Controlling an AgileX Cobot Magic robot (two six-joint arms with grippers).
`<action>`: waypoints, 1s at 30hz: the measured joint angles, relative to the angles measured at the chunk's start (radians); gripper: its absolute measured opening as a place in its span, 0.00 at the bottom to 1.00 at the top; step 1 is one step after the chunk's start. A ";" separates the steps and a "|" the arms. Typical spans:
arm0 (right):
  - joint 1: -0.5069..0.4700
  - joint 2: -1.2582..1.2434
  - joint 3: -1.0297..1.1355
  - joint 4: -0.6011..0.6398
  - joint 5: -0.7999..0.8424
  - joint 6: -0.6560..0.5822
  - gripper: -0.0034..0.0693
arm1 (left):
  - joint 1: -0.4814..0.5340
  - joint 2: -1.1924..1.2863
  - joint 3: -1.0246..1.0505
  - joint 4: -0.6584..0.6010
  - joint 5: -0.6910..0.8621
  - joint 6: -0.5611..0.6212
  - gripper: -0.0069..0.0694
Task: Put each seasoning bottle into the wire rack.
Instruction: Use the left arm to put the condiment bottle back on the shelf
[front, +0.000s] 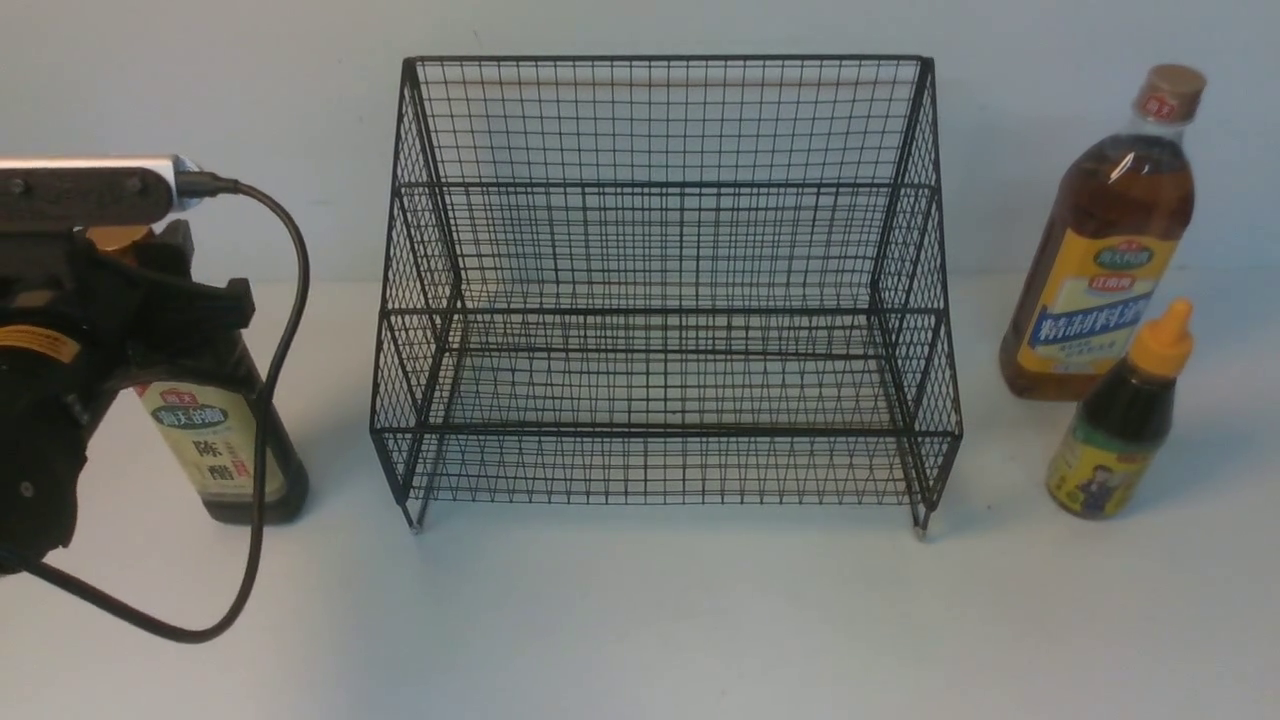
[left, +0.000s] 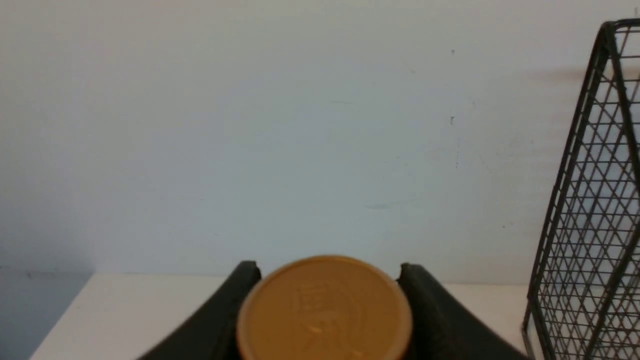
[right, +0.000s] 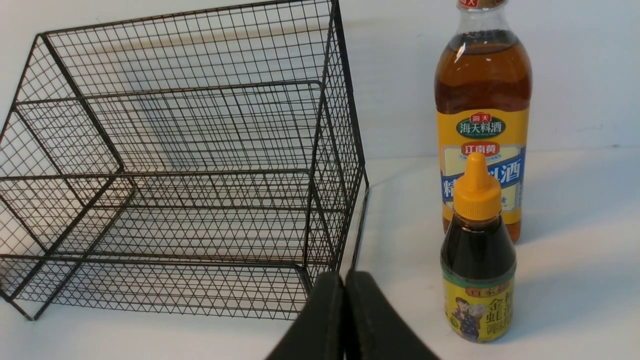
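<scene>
While the dark vinegar bottle (front: 215, 450) was stood upright on the pale surface (front: 640, 620) to the left of the wire rack (front: 665, 185), the left pincer (left: 327, 270) was set about its upper part. One black finger (left: 220, 310) was seen at each side of the tan cap (left: 325, 310), close against its edge. Whether the bottle was truly clamped could not be told. The right pincer (right: 345, 285) was seen fully closed, finger against finger, with nothing held. The rack was placed at the middle of the surface, its back toward the far wall. The taller amber bottle (front: 1095, 260) was stood to the right of the rack. The small squeeze bottle (front: 1120, 420) was stood upright just nearer than it and slightly further right. These two were not touching. All three bottles were found outside the rack.
</scene>
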 joint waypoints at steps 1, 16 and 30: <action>0.000 0.000 0.000 0.000 0.005 0.000 0.03 | 0.001 -0.004 0.000 0.033 0.009 -0.021 0.50; 0.000 0.000 0.000 0.000 0.033 0.000 0.03 | 0.001 -0.235 -0.194 0.218 0.621 -0.158 0.50; 0.000 0.000 0.000 0.000 0.033 0.000 0.03 | -0.209 -0.289 -0.379 0.218 0.671 -0.160 0.50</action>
